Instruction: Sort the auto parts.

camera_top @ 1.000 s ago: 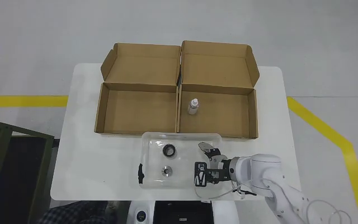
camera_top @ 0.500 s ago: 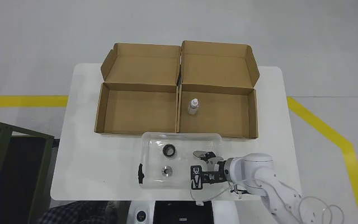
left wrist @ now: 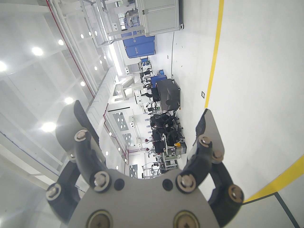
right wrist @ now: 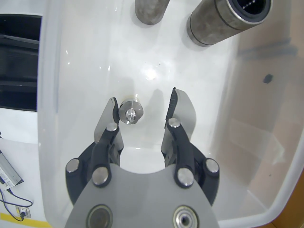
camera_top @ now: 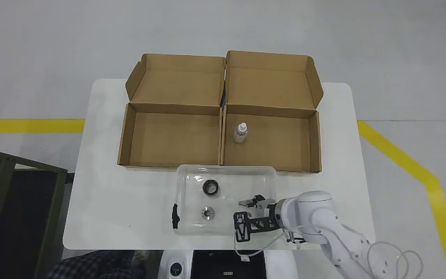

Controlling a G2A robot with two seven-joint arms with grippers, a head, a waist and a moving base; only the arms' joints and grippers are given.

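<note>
White table (camera_top: 104, 209), clear bin (right wrist: 48, 72) — right gripper (right wrist: 143, 106) spread around a small metal pin (right wrist: 131, 114).
It stands on the bin floor against one finger; likely dense, slick, rigid — pinch its round sides squarely. Empty, the left gripper (left wrist: 142, 115) hangs spread.

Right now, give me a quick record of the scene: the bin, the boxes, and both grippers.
Clear bin: linear bearing, steel sleeve and small metal pin inside
Right gripper: open, in the bin, fingers either side of the pin
Left gripper: open, holding nothing
Cardboard boxes: two, lids open, side by side beyond the bin
White bottle: in the right box
</note>
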